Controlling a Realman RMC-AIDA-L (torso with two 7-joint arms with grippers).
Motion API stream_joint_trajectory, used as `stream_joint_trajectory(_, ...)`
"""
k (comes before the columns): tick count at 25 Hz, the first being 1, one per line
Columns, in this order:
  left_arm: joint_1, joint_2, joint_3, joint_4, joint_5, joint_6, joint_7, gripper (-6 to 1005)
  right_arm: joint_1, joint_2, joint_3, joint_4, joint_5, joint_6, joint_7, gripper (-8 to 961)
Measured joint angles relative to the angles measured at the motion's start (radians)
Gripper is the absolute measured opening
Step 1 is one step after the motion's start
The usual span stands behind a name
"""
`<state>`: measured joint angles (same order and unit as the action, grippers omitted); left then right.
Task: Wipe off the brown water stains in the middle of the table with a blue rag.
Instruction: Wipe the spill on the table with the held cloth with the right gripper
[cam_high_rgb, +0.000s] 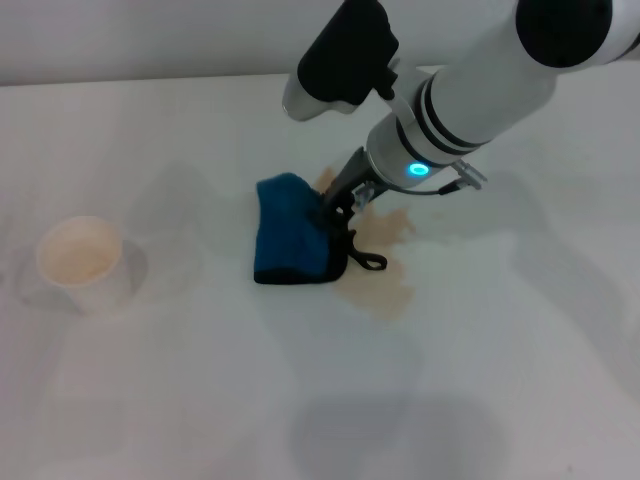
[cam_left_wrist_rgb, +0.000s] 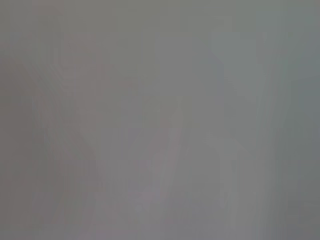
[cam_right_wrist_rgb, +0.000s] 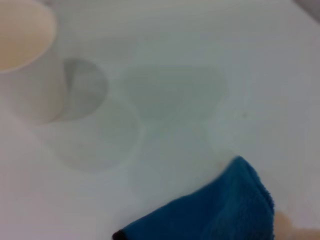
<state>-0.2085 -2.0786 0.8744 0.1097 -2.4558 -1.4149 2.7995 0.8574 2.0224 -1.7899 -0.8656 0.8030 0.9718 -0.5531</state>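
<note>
- Sitting at the left of the table, well apart from the work: a pale paper cup, round-mouthed, thin-walled, matte (no part in the wiping, by the look of it).
- Stretching smooth, white and plain under everything, with only soft grey shadows on it.
- Lying near the middle: the blue rag, a small folded pad of fuzzy bright-blue cloth with black trim along its near edge and a short black loop strap trailing toward the stains; in the right wrist view, showing as a plush blue corner.
- Pinching the rag's right edge: the right gripper, dark fingers apparently closing on the cloth and pressing it down (exact bite partly hidden by the wrist).
- Judging the step as wiping in progress, likely early, with much of the spill uncovered.
- Spreading just right of the rag and partly under it: the brown water stains, pale tan, thin, wet-looking, with lobed ragged edges.
- Calling next, probably, for dragging the cloth rightward and nearward across the splotch while keeping it pressed flat.
- Not appearing anywhere: the left gripper (its wrist view giving only featureless grey).
</note>
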Motion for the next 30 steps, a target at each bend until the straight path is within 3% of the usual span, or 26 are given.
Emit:
stream_joint_trajectory(6, 0.0, -0.001, 0.0, -0.005, 0.0, -0.022, 0.0, 892, 0.041, 0.001, 0.047, 0.079, 0.005, -0.084, 0.014, 125)
stream_joint_trajectory(16, 0.008, 0.0, 0.001, 0.0, 0.002, -0.054, 0.001, 892, 0.011, -0.012, 0.288, 0.165, -0.1, -0.127, 0.015, 124)
stream_joint_trajectory(25, 0.001, 0.004, 0.002, 0.001, 0.003, -0.064, 0.002, 892, -0.058, -0.005, 0.312, 0.158, -0.113, -0.017, -0.007, 123)
stream_joint_trajectory(30, 0.0, 0.003, 0.002, 0.001, 0.003, -0.063, 0.002, 891, -0.098, -0.001, 0.29, 0.109, 0.001, 0.104, -0.082, 123)
